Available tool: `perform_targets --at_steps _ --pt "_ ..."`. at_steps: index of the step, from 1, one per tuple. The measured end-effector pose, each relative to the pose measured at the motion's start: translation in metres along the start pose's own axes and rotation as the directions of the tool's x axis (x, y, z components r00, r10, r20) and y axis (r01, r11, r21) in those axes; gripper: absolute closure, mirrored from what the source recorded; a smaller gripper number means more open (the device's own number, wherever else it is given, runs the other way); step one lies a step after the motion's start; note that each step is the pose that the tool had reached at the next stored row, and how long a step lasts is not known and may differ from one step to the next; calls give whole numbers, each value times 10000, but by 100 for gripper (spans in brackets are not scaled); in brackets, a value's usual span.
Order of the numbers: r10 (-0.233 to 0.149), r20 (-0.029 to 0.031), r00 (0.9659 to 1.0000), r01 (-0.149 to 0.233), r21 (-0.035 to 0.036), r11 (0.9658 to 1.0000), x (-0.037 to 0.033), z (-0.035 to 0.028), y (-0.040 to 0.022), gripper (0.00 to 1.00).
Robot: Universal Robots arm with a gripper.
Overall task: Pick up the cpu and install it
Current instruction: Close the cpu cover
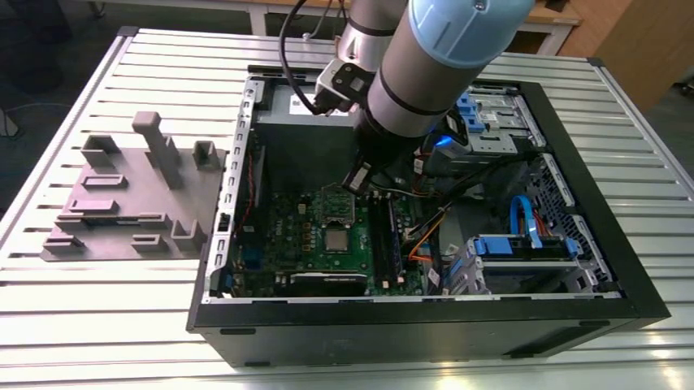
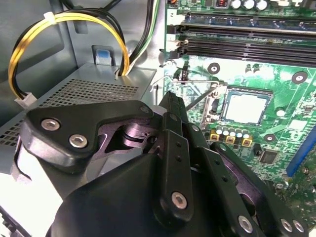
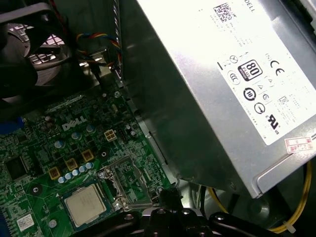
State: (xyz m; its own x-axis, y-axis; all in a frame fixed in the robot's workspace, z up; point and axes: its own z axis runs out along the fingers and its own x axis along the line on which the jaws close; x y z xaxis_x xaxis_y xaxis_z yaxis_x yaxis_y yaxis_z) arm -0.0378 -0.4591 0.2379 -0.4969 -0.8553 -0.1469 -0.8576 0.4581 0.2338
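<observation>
Gripper (image 2: 170,106) hovers inside the computer case (image 1: 434,325) with fingers pressed together and empty, just beside the open socket frame (image 3: 123,182), while the cpu (image 3: 85,205) already lies in the motherboard (image 1: 314,268) socket; risk: unlatched frame leaves chip loose, a nudge could unseat it.

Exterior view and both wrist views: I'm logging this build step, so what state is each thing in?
cpu: seated flat in the socket, silver top up.
socket frame: swung open beside the cpu.
computer case: lying on its side, side panel off.
gripper: above the motherboard by the socket, holding nothing that I can see.
</observation>
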Motion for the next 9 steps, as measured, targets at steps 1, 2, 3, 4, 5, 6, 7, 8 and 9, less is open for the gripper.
perform_targets --at_steps 1,2,3,4,5,6,7,8,9 --pt "-1 0 10000 1 -1 10000 10 -3 -5 89" --pt "-2 1 10000 2 -1 10000 19 -5 -10 89" --pt "-2 -1 10000 2 0 10000 24 -7 -12 89" --pt "-2 0 10000 2 -1 10000 30 -8 -13 89" --pt "-4 0 10000 4 -1 10000 35 -8 -14 89" --pt "-6 -1 10000 6 -1 10000 39 -10 -15 89" --pt "-7 -2 10000 7 -1 10000 42 -11 -16 89" --pt "-8 -1 10000 8 -1 10000 47 -12 -17 89" --pt "-7 -1 10000 7 -1 10000 51 -13 -18 89"
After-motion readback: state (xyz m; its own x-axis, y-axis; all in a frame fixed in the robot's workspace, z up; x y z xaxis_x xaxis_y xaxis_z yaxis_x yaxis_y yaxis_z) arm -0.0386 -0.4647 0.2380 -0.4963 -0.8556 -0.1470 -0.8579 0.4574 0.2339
